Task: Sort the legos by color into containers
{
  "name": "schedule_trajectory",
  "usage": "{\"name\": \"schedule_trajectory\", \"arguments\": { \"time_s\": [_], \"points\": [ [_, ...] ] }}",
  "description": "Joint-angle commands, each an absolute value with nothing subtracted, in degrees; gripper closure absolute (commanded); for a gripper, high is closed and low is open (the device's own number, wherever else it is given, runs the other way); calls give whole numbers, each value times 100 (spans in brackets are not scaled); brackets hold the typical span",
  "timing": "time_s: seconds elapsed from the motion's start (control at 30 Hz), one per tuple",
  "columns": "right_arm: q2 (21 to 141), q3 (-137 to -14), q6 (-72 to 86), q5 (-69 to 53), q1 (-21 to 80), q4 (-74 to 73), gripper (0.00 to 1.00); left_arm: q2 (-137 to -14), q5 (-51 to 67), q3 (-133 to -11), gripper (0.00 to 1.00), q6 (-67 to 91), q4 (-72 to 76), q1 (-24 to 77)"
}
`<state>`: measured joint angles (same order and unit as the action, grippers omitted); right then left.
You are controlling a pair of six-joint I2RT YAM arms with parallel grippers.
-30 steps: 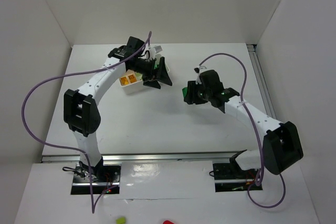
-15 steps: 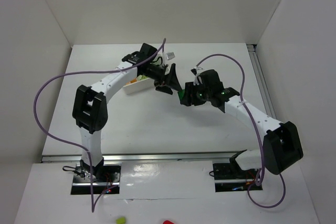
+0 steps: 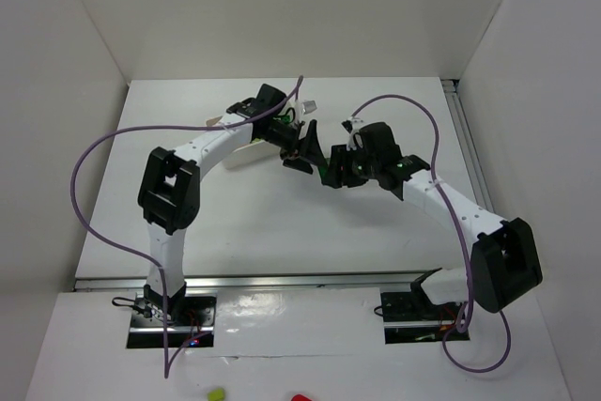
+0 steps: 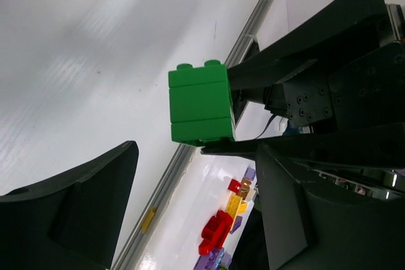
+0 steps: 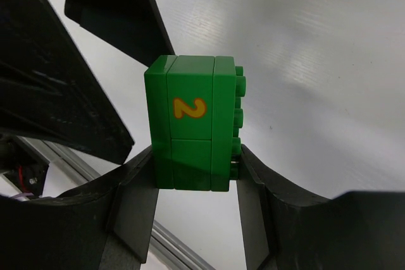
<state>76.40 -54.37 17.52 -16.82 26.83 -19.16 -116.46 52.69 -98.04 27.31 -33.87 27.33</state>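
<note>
The green stack point(image 5: 190, 131), several bricks pressed together with a yellow "2" on one face, is held off the tabletop point(image 3: 282, 223) near its middle. The right claw point(image 3: 331, 172) is clamped on the stack's lower part, one finger against the studded side, the other against the side opposite.

It is probably light, rigid and slick-sided. A pull across the seams could split the bricks, and too light a squeeze might let it slide. The best hold looks like the free upper half: flat on two opposite smooth faces, clear of the studs and of the right fingers.

The left claw point(image 3: 302, 146) sits just at 10 o'clock of the stack. Its jaws are spread and empty, with the stack ahead of them and untouched in the left wrist view.

The tray point(image 3: 240, 155) lies at 9 o'clock of the left claw, mostly hidden beneath the left arm.

A second ago the left claw hung over the tray, where orange bricks showed. It has since swung towards 3 o'clock to meet the stack, and its jaws look somewhat narrower. The right claw has shifted slightly towards 9 o'clock, its grip unchanged.
</note>
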Motion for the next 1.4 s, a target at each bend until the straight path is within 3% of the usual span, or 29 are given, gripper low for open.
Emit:
{"name": "schedule_trajectory", "arguments": {
  "time_s": [0.0,0.27,0.53,0.67,0.77,0.93,1.0,1.07,1.1,1.17,1.27,1.37],
  "points": [
    [7479,-5722,1775,-1863,2654,-1662,54,-11733,5353,-9782,16,2812,-3032,2769],
    [7427,-5722,1775,-1863,2707,-1766,56,-11347,5238,-9036,25,3577,-1944,2646],
    [7488,-5722,1775,-1811,2707,-1714,57,-11461,5537,-9035,33,3630,-1943,2646],
    [7550,-5783,1775,-1758,2760,-1714,57,-11461,5712,-8974,51,3630,-1890,2646],
    [7672,-5888,1775,-1688,2821,-1714,57,-11461,5862,-9026,73,3630,-1890,2646],
    [7726,-6012,1714,-1582,2988,-1828,61,-11461,5915,-9026,84,3630,-1890,2646],
    [7726,-6012,1714,-1529,2988,-1828,61,-11461,5915,-9026,100,3578,-1890,2646],
    [7726,-6012,1714,-1459,2988,-1942,53,-11461,5854,-9026,100,3577,-2021,2646],
    [7726,-6012,1714,-1381,2988,-1942,34,-11461,5854,-9087,100,3525,-2021,2593],
    [7664,-6195,1662,-1380,2988,-2152,19,-11461,5801,-9088,100,3454,-2179,2497],
    [7401,-6249,1661,-1843,2639,-2224,16,-11461,6099,-9158,100,2972,-2433,2207],
    [7111,-6066,1811,-2933,2286,-2014,19,-11461,6494,-9290,100,2453,-2671,2004]
  ]
}}
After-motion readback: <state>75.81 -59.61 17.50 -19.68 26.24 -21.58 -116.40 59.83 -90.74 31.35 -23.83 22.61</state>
